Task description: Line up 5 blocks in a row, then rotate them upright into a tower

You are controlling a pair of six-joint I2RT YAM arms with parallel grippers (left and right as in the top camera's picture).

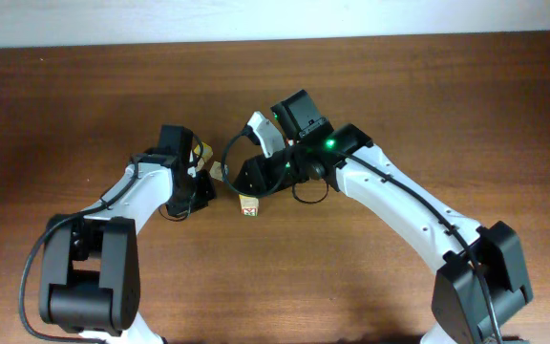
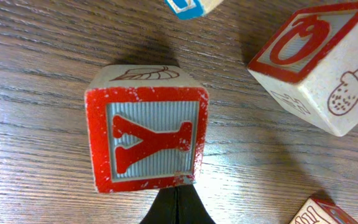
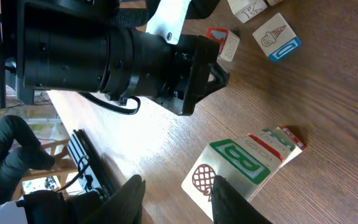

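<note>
A block with a red Y [image 2: 145, 140] lies flat on the wooden table right in front of my left gripper [image 2: 176, 208], which is shut and empty, its tips at the block's near edge. A block with a red O and an ice cream drawing [image 2: 319, 62] lies tilted to the right of it. My right gripper [image 3: 178, 182] is open with bare table in most of the gap. Its right finger [image 3: 229, 202] stands against a block with a green B and a red pineapple [image 3: 238, 168]; from overhead this block [image 1: 249, 205] peeks out below the right wrist. A red-edged block [image 3: 284, 140] lies under it.
The left arm's black wrist [image 3: 117, 56] looms close to the right gripper. More blocks lie beyond: one with a blue edge and an ice cream [image 3: 278, 37], one with red [image 3: 225, 40]. A blue-edged block [image 2: 188, 6] and a block corner [image 2: 322, 211] flank the Y block.
</note>
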